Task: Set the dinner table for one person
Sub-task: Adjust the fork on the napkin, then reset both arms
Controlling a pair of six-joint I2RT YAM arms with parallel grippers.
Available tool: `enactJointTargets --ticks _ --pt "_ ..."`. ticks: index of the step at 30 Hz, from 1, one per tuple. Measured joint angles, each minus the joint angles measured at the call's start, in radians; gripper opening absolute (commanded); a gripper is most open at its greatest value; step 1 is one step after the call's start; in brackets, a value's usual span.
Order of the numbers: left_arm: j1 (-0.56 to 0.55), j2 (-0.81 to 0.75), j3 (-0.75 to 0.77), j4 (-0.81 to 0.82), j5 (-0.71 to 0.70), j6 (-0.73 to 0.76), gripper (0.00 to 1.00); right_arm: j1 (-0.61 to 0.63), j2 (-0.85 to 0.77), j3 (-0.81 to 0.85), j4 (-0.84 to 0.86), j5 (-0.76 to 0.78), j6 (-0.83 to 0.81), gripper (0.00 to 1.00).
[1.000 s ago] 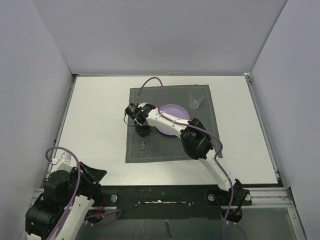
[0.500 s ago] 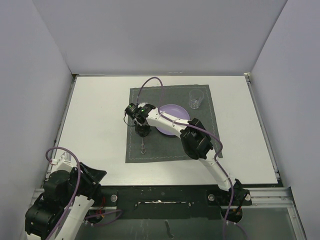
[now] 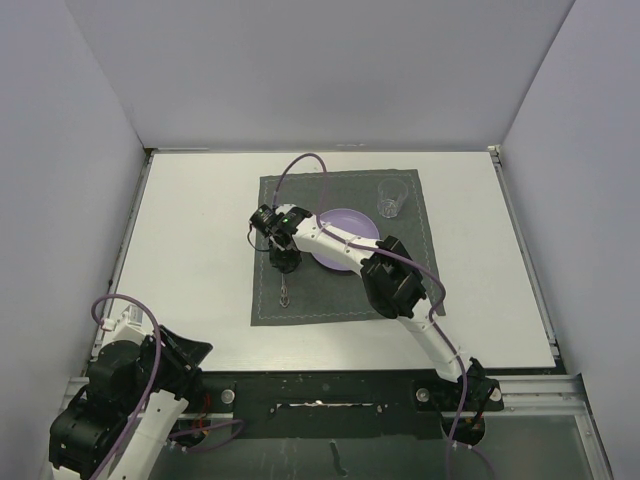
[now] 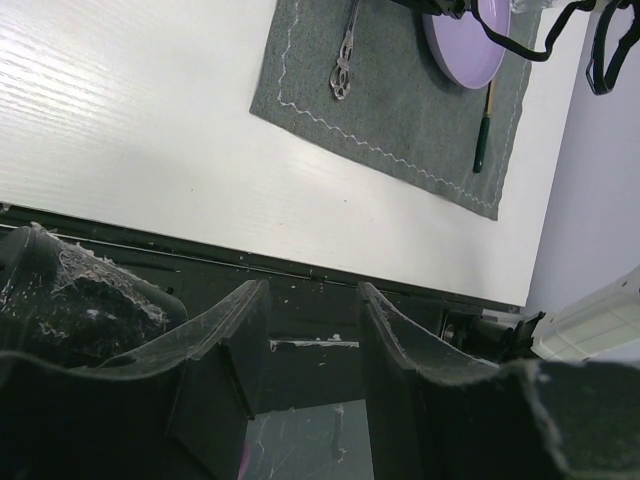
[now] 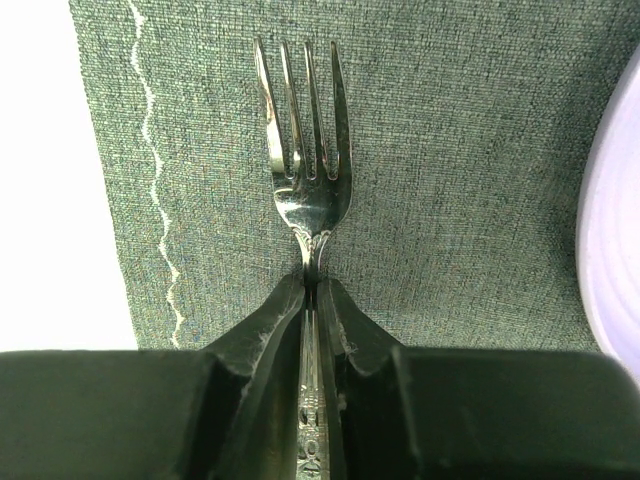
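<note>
The white dinner table [image 3: 190,240] carries a dark grey placemat [image 3: 330,300]. On the mat are a purple plate [image 3: 345,228] and a clear glass [image 3: 389,199] at its far right corner. My right gripper [image 3: 285,258] is just left of the plate, shut on the neck of a silver fork [image 5: 302,130]. In the right wrist view the tines point away from the gripper [image 5: 312,288], low over the mat [image 5: 450,150]. The fork's handle [image 3: 286,292] sticks out toward me. My left gripper [image 4: 310,310] is open and empty over the dark front rail, far from the mat.
The left wrist view shows the fork handle [image 4: 345,60], the plate [image 4: 465,45] and a thin dark-handled utensil [image 4: 481,135] on the mat right of the plate. White walls enclose the table on three sides. The metal rail [image 3: 320,385] runs along the front.
My right gripper, holding the fork, has crept very slightly toward the far left. The left arm has not moved.
</note>
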Motion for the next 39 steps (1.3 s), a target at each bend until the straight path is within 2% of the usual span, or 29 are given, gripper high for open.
enactJointTargets --ticks 7,9,12,14,24,27,30,33,35,38,39 --pt "-0.008 0.0 0.0 -0.002 -0.007 -0.001 0.39 0.0 0.0 0.0 0.001 -0.003 0.001 0.26" --pt "-0.011 0.0 0.0 -0.004 -0.008 -0.001 0.39 0.0 0.0 0.0 0.006 -0.005 0.0 0.37" --pt "-0.013 0.0 0.0 -0.008 -0.012 -0.001 0.39 0.0 0.0 0.0 0.011 -0.005 0.0 0.48" --pt "-0.013 0.0 0.0 -0.008 -0.015 -0.001 0.39 0.0 0.0 0.0 0.017 -0.006 -0.001 0.62" --pt "-0.015 0.0 0.0 -0.008 -0.018 -0.001 0.4 0.008 -0.001 0.0 0.032 0.002 -0.028 0.71" --pt "-0.015 0.0 0.0 -0.008 -0.02 -0.001 0.4 0.013 -0.004 0.023 0.018 0.016 -0.053 0.83" --pt "-0.016 0.0 0.0 -0.008 -0.026 -0.002 0.41 0.031 -0.018 0.091 -0.005 0.044 -0.104 0.87" --pt "-0.019 0.0 0.0 -0.007 -0.03 -0.003 0.51 0.07 -0.087 0.159 -0.019 0.088 -0.193 0.95" --pt "-0.019 0.0 0.0 -0.007 -0.034 -0.001 0.66 0.115 -0.18 0.176 -0.016 0.137 -0.282 1.0" --pt "-0.02 0.0 0.004 -0.008 -0.055 0.013 0.95 0.225 -0.399 0.102 0.035 0.264 -0.468 0.98" --pt "-0.02 0.0 0.011 -0.008 -0.064 0.023 0.98 0.275 -0.499 0.031 0.069 0.321 -0.532 0.98"
